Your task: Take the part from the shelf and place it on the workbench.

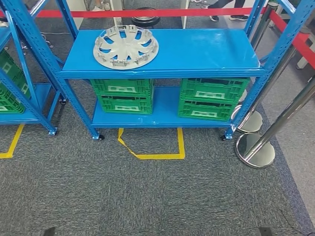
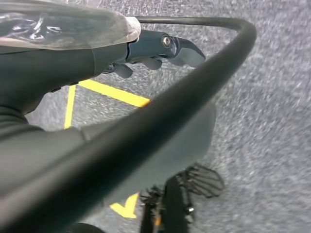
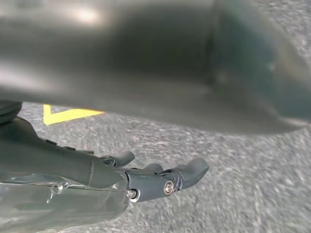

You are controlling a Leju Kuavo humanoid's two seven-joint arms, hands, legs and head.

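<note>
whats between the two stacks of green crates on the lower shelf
Nothing: in the head view the left crates and right crates are apart, with only bare blue lower shelf between them.

Blue racks [image 1: 167, 54] stand on grey carpet [image 1: 148, 196] marked with yellow tape [image 1: 156, 156]. Green crates [image 1: 124, 96] sit on the lower shelf; chrome posts [image 1: 256, 147] hold red rope [image 1: 148, 13].

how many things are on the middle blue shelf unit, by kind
silver wheel cover, top shelf: 1
green crates, lower shelf: 4, stacked two on the left and two on the right
total: 5
</note>
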